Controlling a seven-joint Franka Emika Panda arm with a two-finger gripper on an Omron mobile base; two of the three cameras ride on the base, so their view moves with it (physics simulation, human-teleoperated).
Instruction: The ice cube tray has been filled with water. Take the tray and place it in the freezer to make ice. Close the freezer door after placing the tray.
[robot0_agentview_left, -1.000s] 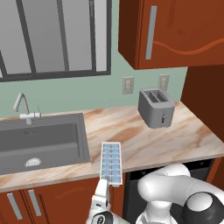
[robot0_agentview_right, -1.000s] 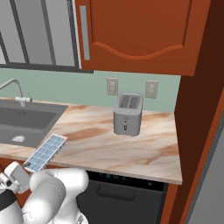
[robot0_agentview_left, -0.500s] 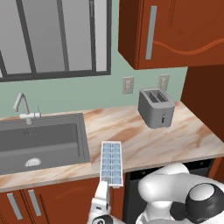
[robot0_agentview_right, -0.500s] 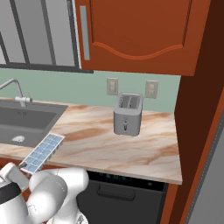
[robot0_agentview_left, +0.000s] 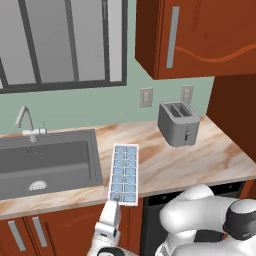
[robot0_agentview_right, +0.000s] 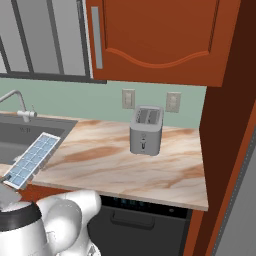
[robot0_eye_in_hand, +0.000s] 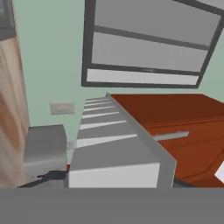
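Note:
The ice cube tray (robot0_agentview_left: 125, 171), white with two rows of pale-blue cells, hangs tilted over the counter's front edge beside the sink. My gripper (robot0_agentview_left: 115, 199) is shut on its near short end, reaching up from below the counter edge. In the right base view the tray (robot0_agentview_right: 32, 160) slants up and away at the far left. Seen from the hand, the tray (robot0_eye_in_hand: 111, 151) stretches away from the fingers as a pale ridged slab. The freezer and the freezer door are out of view.
A steel sink (robot0_agentview_left: 45, 160) with a faucet (robot0_agentview_left: 27, 122) lies left of the tray. A grey toaster (robot0_agentview_left: 179, 122) stands at the back right of the marble counter (robot0_agentview_left: 200, 160). Red wall cabinets (robot0_agentview_left: 200, 35) hang overhead. A black dishwasher (robot0_agentview_right: 145, 220) sits under the counter.
The tray has risen a little and drifted toward the sink side with the gripper still shut on it. My arm's elbow has swung. The kitchen has not shifted.

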